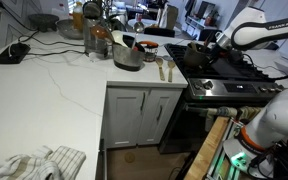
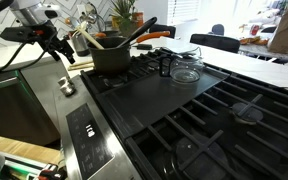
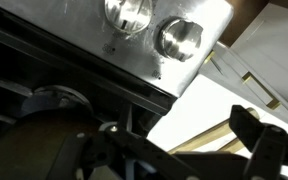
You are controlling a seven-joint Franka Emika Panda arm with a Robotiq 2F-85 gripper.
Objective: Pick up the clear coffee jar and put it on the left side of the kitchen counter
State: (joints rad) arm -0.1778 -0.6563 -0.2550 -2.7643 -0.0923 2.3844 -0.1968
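The clear coffee jar (image 2: pixel 187 70), a glass carafe with a black side handle, stands upright on the black stove top just beside a dark pot (image 2: pixel 112 56). My gripper (image 2: pixel 60 48) hangs above the stove's front left corner, well apart from the carafe, and looks open and empty. It also shows in an exterior view (image 1: pixel 221 43) over the stove. The wrist view shows the stove's front panel with two steel knobs (image 3: pixel 179 38) and my open jaws (image 3: pixel 199 140); the carafe is out of that view. The white kitchen counter (image 1: pixel 54 90) lies beyond the stove.
A round steel pot (image 1: pixel 127 57), an amber-filled jar (image 1: pixel 97 41) and cables crowd the counter's back near the stove. A cloth (image 1: pixel 39 163) lies on its near corner. A wooden spoon and a black handle stick out of the dark pot.
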